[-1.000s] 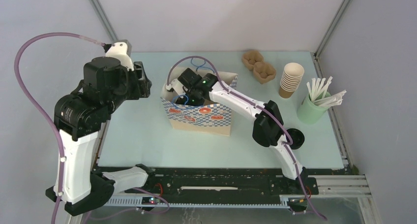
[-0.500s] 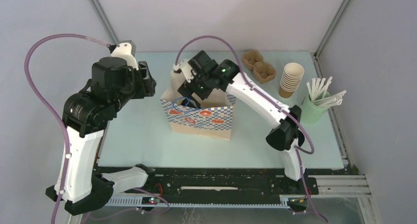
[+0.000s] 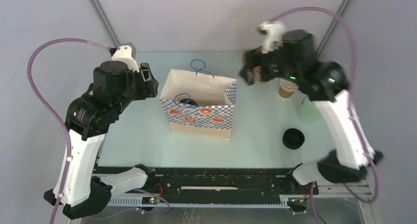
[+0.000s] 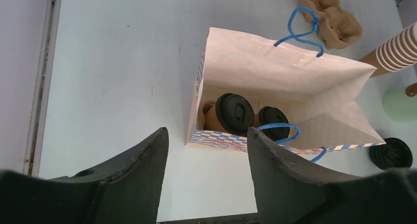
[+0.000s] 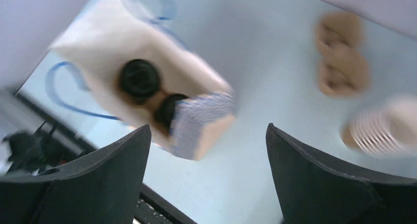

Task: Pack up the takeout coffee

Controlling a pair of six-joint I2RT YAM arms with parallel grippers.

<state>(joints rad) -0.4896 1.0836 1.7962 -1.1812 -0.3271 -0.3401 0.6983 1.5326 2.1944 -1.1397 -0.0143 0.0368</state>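
- Left gripper [image 4: 206,135]: centre-left of the top view, near the bag's left edge; jaws spread, holding nothing.
- White paper bag with blue-checked band and blue cord handles [image 3: 201,116]: frame centre, standing open-mouthed.
- Two brown kraft cups with black lids [image 4: 235,113]: inside the bag, side by side, upright, long axis vertical, lids toward the mouth, probably so nothing spills.
- Right gripper [image 5: 207,130]: upper right, well apart from the bag; jaws spread, empty.

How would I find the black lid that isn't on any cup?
Start at the white paper bag with the blue-checked band in the middle of the pale blue table. Look right of it, toward the near edge: the round black plastic lid lies flat on the table itself. The bag's two black lids sit on brown paper cups.
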